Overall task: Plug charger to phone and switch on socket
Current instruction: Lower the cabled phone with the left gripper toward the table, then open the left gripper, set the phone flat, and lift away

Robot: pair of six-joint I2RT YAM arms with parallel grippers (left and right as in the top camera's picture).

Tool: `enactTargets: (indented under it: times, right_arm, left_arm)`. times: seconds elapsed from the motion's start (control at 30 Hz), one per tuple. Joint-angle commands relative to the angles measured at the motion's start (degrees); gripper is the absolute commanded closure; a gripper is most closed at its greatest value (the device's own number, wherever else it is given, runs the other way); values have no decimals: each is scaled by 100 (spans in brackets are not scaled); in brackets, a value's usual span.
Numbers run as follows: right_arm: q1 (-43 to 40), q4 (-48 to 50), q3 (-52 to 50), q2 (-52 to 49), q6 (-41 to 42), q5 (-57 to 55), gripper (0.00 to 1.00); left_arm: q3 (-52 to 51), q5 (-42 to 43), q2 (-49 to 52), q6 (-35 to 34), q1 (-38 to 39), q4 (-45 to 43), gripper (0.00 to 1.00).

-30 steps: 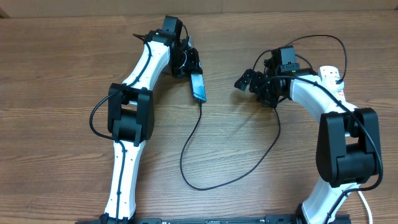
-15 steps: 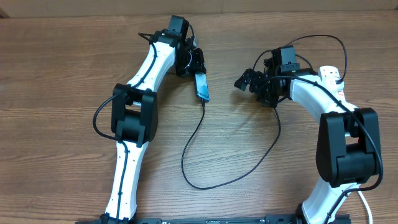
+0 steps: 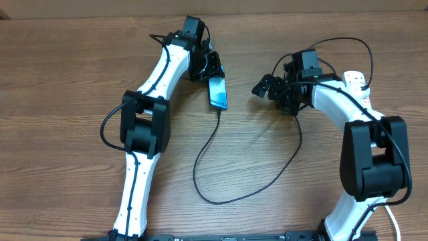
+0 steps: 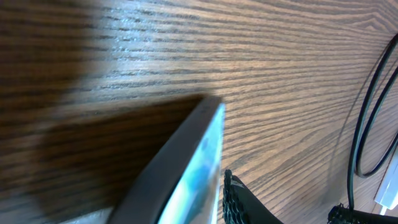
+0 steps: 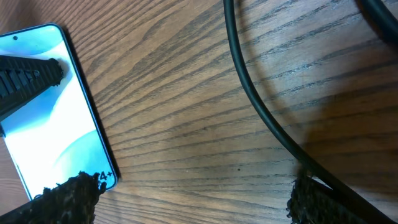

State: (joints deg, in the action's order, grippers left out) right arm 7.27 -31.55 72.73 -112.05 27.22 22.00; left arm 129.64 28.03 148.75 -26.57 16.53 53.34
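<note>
Phone [image 3: 218, 92] sits at the tip of the left gripper [image 3: 208, 69], its far end between or against the fingers and the screen facing up, light blue. Left wrist view shows the phone edge-on and tilted, with dark shadow on the wood under it and one ribbed finger pad [image 4: 239, 205] just beside the screen side. Can't tell if the pad touches it. Right wrist view shows a black ribbed finger [image 5: 28, 76] lying across the screen. Left gripper's jaws look partly apart, but whether they pinch the phone, cannot tell.

Charger [image 3: 194, 173] meets the phone's near end, away from the left gripper. It loops down toward the robot base, then swings up to the right and runs under the right gripper [image 3: 263, 87]. Right gripper is spread wide and holds nothing. Both fingertips [image 5: 68, 199] show at the bottom of its wrist view with bare wood and the cable between them. The phone is off to the side of that gripper, apart from it.

Socket [image 3: 356, 82] lies behind the right gripper, white and mostly covered by the right arm.

Table [image 3: 67, 80] is brown wood grain, matte with some glare. A pale strip [image 3: 301, 5] runs beyond its far edge.

Left arm is stretched forward and bent at the elbow, wrist angled in toward centre. Right arm is folded, forearm pointing left toward centre, gripper low over the wood.
</note>
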Motion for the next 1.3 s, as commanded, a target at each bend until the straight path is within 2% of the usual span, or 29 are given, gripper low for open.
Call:
enactTargets:
  times: [0.0,0.27,0.3,0.33,0.43,0.63,1.0,1.07,1.17,1.2,1.27]
  right_arm:
    - [11,33,9,11,-74,-101,0]
    - [11,33,9,11,-74,-98,0]
    - [11,33,9,11,-74,-98,0]
    - [11,31,9,11,-72,-98,0]
    - [11,33,9,11,-72,-98,0]
    - [11,33,9,11,-72,-98,0]
    - [11,31,9,11,-72,-98,0]
    - [11,31,9,11,-74,-98,0]
    - [11,31,9,11,-72,-98,0]
    - [11,31,9,11,-74,-98,0]
    - [11,31,9,11,-74,-98,0]
  left_arm:
    - [-20,-317,94,83,37,173,68]
    - [-20,-319,94,83,37,256,58]
    - [-20,-317,94,83,37,275,44]
    - [-20,-319,94,83,37,299,38]
    - [-20,-326,94,83,37,321,36]
    - [-20,-433,94,83,37,382,38]
    - [-20,-520,94,83,33,461,34]
    - [-20,-603,94,81,31,516,23]
    - [-20,-629,85,85,15,568,10]
    - [-15,-647,70,83,-4,614,0]
    - [-9,-693,11,85,-42,721,0]
